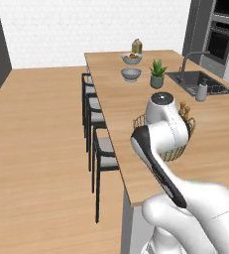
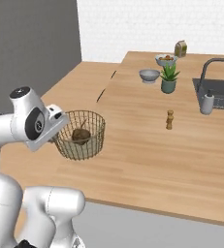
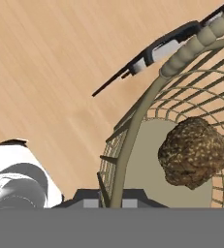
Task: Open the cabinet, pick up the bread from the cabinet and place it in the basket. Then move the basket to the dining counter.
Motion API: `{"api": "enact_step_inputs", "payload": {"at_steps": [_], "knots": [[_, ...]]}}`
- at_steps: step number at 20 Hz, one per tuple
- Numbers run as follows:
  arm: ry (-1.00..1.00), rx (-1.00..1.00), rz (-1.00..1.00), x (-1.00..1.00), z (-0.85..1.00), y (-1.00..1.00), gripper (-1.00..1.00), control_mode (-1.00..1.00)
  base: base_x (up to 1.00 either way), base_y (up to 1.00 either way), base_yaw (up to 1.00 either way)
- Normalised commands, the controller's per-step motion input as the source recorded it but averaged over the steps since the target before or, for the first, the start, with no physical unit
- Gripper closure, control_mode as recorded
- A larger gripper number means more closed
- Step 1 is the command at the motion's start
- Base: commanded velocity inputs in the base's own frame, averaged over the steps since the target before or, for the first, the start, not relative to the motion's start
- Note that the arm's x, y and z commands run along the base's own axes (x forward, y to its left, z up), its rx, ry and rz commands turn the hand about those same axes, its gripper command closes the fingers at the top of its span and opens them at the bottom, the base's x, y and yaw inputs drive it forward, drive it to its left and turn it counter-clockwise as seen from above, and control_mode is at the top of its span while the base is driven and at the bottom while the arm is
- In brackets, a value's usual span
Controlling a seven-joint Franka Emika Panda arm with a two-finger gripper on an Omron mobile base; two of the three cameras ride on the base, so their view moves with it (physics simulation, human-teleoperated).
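The jaws are closed tight on the near rim of the basket [image 3: 133, 121], whose wire wall runs up between the two tips in the hand view, and the bread [image 3: 193, 152] lies inside on the basket's floor. The basket is held above the dining worktop [image 2: 147, 145], partway along it, so the carrying step is not yet finished. What remains, I judge, is to carry it further along the worktop, settle it flat, part the jaws and lift clear without tipping it.
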Motion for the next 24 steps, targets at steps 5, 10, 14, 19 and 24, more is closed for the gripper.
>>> {"api": "enact_step_inputs", "payload": {"at_steps": [5,10,14,19,24], "knots": [[0.07,0.01,0.05,1.00,0.00,-0.39,1.00,-1.00,0.00,0.00,0.00],[0.05,0.00,0.03,1.00,0.00,-0.48,1.00,-1.00,0.00,0.00,0.00],[0.02,0.00,0.06,1.00,-0.14,-0.46,1.00,-1.00,0.00,0.00,0.00],[0.00,0.03,0.09,1.00,-0.18,-0.44,1.00,-1.00,0.00,0.00,0.00],[0.02,0.01,0.10,0.87,-0.38,-0.12,1.00,-1.00,0.00,0.00,0.00]]}}
